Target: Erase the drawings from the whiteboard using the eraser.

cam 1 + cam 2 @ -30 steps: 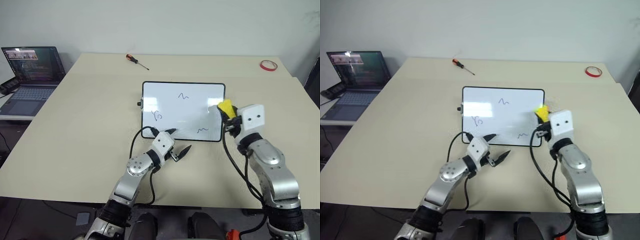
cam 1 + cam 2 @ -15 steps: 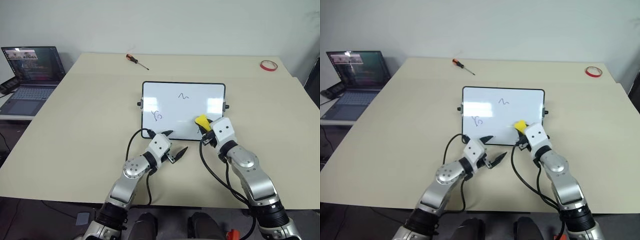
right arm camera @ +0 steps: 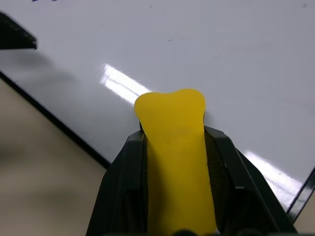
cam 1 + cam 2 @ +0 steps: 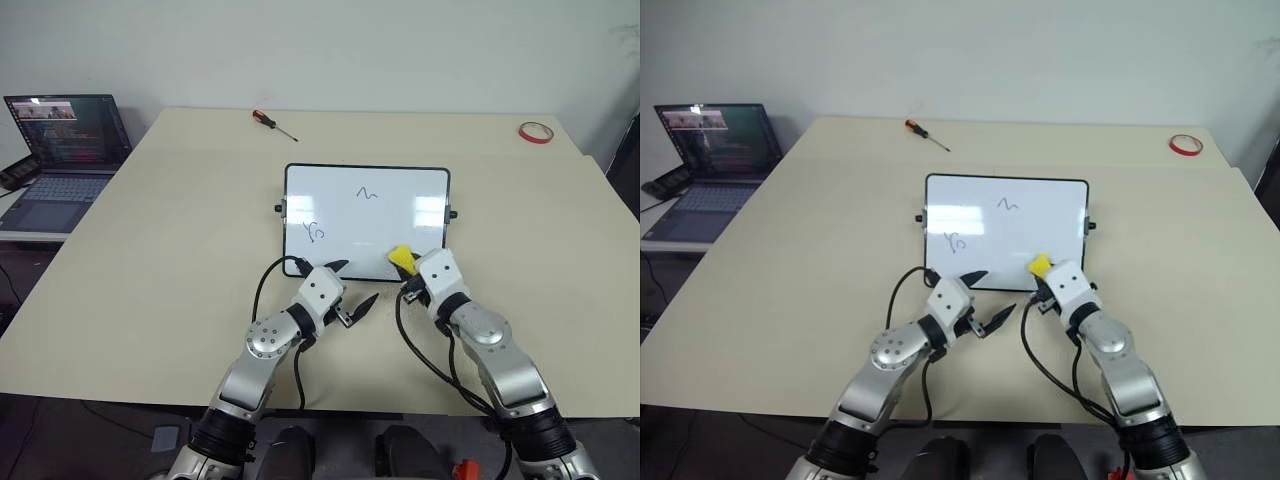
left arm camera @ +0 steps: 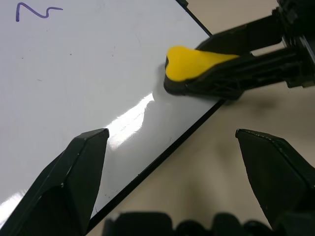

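Observation:
The whiteboard (image 4: 340,210) lies flat in the middle of the table. Two of the drawings show on it: a squiggle (image 4: 367,192) near its far edge and another (image 4: 315,232) at its left. My right gripper (image 4: 407,268) is shut on the yellow eraser (image 4: 402,257), whose tip rests on the board's near right part. The right wrist view has the eraser (image 3: 174,147) pinched between both fingers over the white surface. My left gripper (image 4: 355,282) stands open at the board's near edge, holding nothing. From the left wrist, the eraser (image 5: 192,61) sits just inside the board's frame.
An open laptop (image 4: 60,150) stands on a side table at the far left. A red-handled screwdriver (image 4: 272,122) lies at the table's far edge, and a red tape ring (image 4: 536,131) at the far right corner.
My right gripper brought the eraser down and to the left, from the board's right edge to its near right part. The squiggle that was there no longer shows. The left gripper stayed put.

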